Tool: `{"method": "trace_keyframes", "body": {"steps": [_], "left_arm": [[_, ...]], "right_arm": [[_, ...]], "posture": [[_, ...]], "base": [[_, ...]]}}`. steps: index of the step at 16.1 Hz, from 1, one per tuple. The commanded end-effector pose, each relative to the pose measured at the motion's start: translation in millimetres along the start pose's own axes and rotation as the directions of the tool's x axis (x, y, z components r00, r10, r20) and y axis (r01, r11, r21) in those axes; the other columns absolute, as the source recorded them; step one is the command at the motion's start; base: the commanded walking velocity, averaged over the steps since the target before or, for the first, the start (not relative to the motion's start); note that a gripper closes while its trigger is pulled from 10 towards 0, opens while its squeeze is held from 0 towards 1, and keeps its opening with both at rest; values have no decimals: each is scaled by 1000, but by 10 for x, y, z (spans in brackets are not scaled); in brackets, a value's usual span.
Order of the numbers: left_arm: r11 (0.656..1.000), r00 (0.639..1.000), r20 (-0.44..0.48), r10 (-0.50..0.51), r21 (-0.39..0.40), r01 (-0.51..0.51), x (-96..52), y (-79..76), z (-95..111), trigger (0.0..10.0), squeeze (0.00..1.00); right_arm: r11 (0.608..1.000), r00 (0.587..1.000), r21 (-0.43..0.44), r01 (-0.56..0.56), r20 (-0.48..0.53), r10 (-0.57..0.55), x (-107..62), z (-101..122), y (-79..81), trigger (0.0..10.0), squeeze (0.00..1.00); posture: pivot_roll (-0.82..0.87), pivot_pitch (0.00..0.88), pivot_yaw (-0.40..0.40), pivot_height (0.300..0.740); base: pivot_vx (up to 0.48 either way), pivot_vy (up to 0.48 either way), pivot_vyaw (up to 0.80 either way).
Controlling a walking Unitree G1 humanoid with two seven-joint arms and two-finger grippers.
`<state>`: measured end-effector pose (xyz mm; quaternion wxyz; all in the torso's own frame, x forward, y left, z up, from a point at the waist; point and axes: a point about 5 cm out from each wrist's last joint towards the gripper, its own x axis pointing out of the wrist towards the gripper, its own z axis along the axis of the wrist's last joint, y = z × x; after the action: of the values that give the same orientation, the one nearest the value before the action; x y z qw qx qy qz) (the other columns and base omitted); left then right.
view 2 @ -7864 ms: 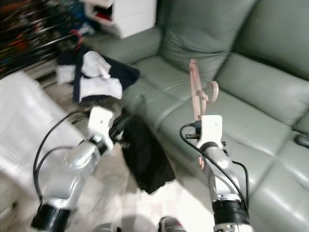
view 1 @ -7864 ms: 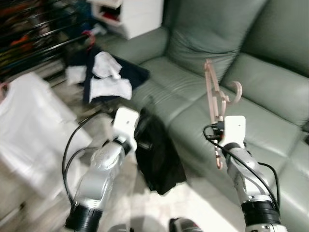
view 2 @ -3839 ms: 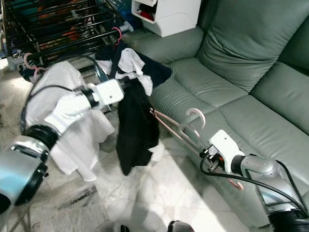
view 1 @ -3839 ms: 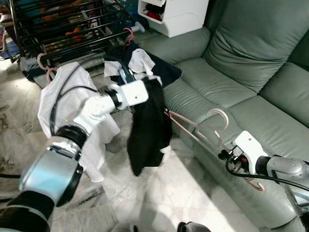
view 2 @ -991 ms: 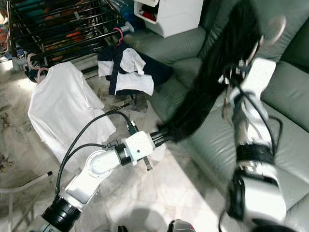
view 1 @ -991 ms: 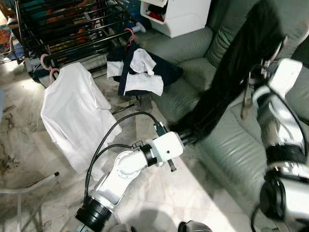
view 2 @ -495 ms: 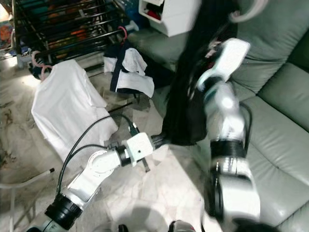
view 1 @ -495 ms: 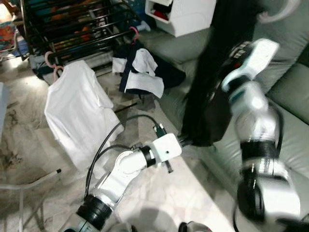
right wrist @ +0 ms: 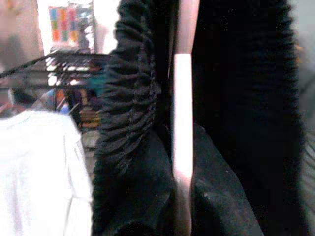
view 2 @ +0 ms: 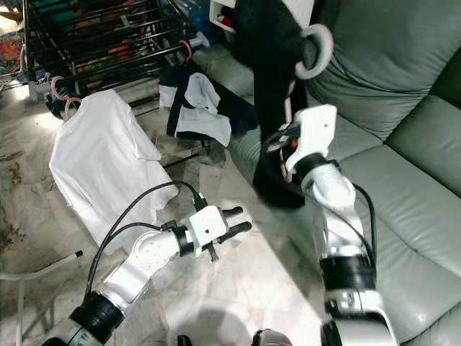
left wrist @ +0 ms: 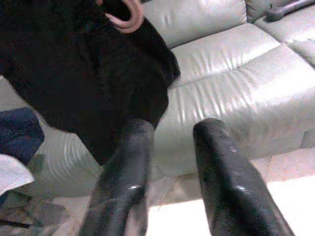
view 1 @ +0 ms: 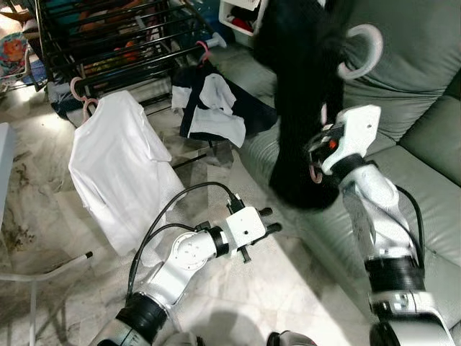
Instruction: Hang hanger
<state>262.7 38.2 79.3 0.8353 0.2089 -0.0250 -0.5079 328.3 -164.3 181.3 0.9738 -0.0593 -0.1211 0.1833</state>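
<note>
Right pincer [view 1: 317,155] grips the pink hanger [view 1: 358,50], raised above the green sofa [view 1: 425,166] with a black garment [view 1: 299,101] draped on it. Left pincer [view 1: 268,220] hovers with its fingers spread, low beside the sofa's front edge, holding nothing.

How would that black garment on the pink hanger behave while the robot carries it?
Probably floppy: the black garment droops in loose folds below the right gripper. It likely sways, since it hangs free. The pink hanger looks stiff, so it should keep its shape.
</note>
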Motion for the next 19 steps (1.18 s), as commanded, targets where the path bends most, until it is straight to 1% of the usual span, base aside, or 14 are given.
{"method": "trace_keyframes", "body": {"steps": [1,2,4,6,7,8,9,10,11,13,14,17,18,19], "left_arm": [[999,999,-25,43,17,-42,-118,105,-63,10000,1000],[996,996,-36,82,39,-81,-240,194,-108,10000,1000],[986,988,-28,149,80,-147,-383,324,-125,10000,1000],[962,972,7,237,139,-235,-554,497,-84,10000,1000],[949,963,29,268,164,-269,-620,567,-51,10000,1000],[938,958,44,284,193,-287,-651,612,-26,10000,1000],[934,956,50,288,207,-292,-667,632,-18,10000,1000],[920,955,62,289,258,-295,-686,659,3,10000,1000],[910,962,58,269,311,-273,-697,675,-10,10000,1000],[911,971,55,232,337,-237,-686,675,-15,10000,1000],[916,980,52,193,348,-199,-654,665,-14,10000,1000],[922,994,27,108,372,-110,-595,612,-38,10000,1000],[922,998,15,63,383,-63,-566,575,-56,10000,1000],[917,999,8,42,397,-41,-550,560,-65,10000,1000]], "right_arm": [[997,998,-60,-54,38,57,-21,78,69,10000,0],[994,996,-77,-84,4,84,-118,12,64,10000,0],[989,991,-76,-129,-48,126,-264,-68,34,10000,0],[983,979,-71,-171,-128,161,-498,-217,-81,10000,0],[977,967,-91,-195,-183,176,-630,-297,-135,10000,0],[970,953,-73,-232,-219,212,-724,-350,-142,10000,0],[966,943,-65,-250,-241,228,-779,-383,-150,10000,0],[947,911,-43,-319,-290,294,-881,-426,-117,10000,0],[909,850,-1,-417,-353,390,-1036,-482,-77,10000,0],[886,806,31,-463,-400,436,-1127,-521,-98,10000,0],[870,784,16,-492,-425,452,-1152,-539,-122,10000,0],[854,762,7,-521,-446,469,-1149,-561,-138,10000,0],[835,741,5,-550,-459,490,-1146,-562,-134,10000,0],[820,724,7,-572,-467,509,-1146,-561,-127,10000,0]], "posture": [[-116,17,68,740],[-105,20,65,740],[-94,24,62,740],[-87,28,61,740],[-87,28,61,740],[-87,28,61,740],[-87,28,61,740],[-89,37,64,740],[-92,40,71,740],[-94,42,76,740],[-93,40,81,740],[-92,37,83,740],[-92,33,82,740],[-92,33,82,740]], "base": [[0,0,0],[0,0,0],[0,0,0],[0,0,0],[0,0,0],[0,0,0],[0,0,0],[0,0,0],[0,0,0],[0,0,0],[0,0,0],[0,0,0],[0,0,0],[0,0,0]]}}
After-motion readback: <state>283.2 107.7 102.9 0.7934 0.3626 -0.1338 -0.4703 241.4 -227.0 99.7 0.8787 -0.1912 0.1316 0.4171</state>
